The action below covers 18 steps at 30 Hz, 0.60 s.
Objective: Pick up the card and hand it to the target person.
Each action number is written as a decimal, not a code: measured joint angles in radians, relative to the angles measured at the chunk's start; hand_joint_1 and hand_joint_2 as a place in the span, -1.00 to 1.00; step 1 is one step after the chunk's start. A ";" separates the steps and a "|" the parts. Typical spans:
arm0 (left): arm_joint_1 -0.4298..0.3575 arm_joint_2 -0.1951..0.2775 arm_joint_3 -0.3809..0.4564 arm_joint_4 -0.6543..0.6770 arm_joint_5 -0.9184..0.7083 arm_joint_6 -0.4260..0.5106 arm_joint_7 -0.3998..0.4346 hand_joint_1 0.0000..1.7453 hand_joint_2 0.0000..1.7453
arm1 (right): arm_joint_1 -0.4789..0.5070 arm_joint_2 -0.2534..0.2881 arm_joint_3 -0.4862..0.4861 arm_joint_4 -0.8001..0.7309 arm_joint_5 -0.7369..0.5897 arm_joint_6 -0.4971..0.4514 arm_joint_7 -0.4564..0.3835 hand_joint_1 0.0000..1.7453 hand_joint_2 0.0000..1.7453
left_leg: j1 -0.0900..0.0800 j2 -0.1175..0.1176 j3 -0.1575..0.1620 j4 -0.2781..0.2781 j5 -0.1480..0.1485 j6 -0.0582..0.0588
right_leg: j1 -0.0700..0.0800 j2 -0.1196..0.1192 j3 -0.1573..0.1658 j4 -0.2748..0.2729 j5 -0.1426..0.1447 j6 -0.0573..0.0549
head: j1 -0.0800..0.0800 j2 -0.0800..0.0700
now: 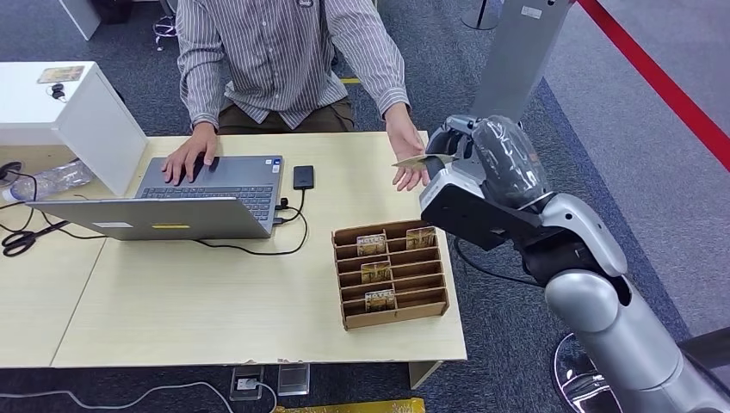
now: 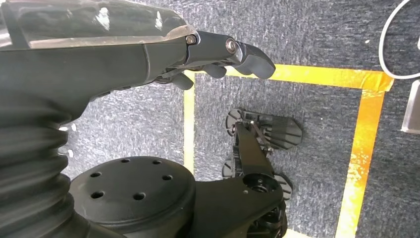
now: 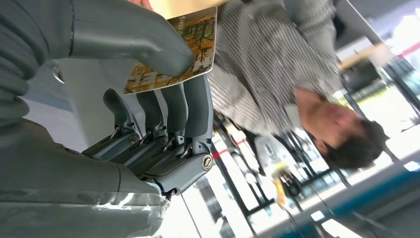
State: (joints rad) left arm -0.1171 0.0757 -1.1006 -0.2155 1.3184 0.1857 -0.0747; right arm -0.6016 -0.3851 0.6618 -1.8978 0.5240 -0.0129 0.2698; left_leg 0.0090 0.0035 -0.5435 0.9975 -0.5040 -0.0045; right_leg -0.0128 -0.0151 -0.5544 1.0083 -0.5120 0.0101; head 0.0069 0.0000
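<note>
We see our right hand (image 1: pixel 460 159) pinching the card (image 1: pixel 422 160) past the bench (image 1: pixel 215 301) edge, just beside the person's open hand (image 1: pixel 406 155); our left hand (image 2: pixel 163 49) hangs with fingers curled, holding nothing.

Right arm raised forward, left arm hanging low

The right robot hand (image 1: pixel 460 155) is lifted on a bent silver arm, its thumb (image 3: pixel 148 39) pressing the card (image 3: pixel 185 49) against the bent fingers (image 3: pixel 190 106) beneath it. The left robot hand (image 2: pixel 163 54) hangs down above the floor, its dark fingers (image 2: pixel 247 54) curled inward with nothing held.
</note>
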 joint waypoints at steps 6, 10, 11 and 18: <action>-0.018 -0.001 -0.008 0.000 -0.010 -0.003 0.011 -1.00 1.00 | -0.060 0.038 0.043 0.103 0.161 -0.210 -0.099 0.56 1.00 | 0.000 0.000 0.000 0.000 0.000 0.000 | 0.000 0.000 0.000 0.000 0.000 0.000 | 0.000 0.000; -0.026 -0.003 -0.017 0.000 -0.013 -0.003 0.016 -1.00 1.00 | -0.067 0.074 0.074 0.215 0.254 -0.329 -0.133 0.56 1.00 | 0.000 -0.001 0.000 0.000 0.000 0.000 | 0.000 -0.001 0.000 0.000 0.000 0.000 | 0.000 0.000; -0.027 -0.003 -0.019 0.000 -0.013 -0.003 0.018 -1.00 1.00 | -0.067 0.083 0.080 0.241 0.261 -0.349 -0.142 0.56 1.00 | 0.000 -0.001 0.000 0.000 0.000 0.000 | 0.000 -0.001 0.000 0.000 0.000 0.000 | 0.000 0.000; -0.027 -0.003 -0.029 0.000 -0.015 -0.002 0.026 -1.00 1.00 | -0.060 0.125 0.118 0.386 0.276 -0.416 -0.177 -0.61 1.00 | 0.000 -0.001 -0.001 0.000 0.000 0.000 | 0.000 -0.001 0.000 0.000 0.000 0.000 | 0.000 0.000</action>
State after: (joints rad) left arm -0.1446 0.0728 -1.1301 -0.2155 1.3031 0.1840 -0.0484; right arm -0.6614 -0.2603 0.7798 -1.5121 0.7996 -0.4292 0.0928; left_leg 0.0091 0.0029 -0.5442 0.9974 -0.5039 -0.0044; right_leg -0.0126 -0.0157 -0.5547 1.0084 -0.5120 0.0101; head 0.0072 0.0001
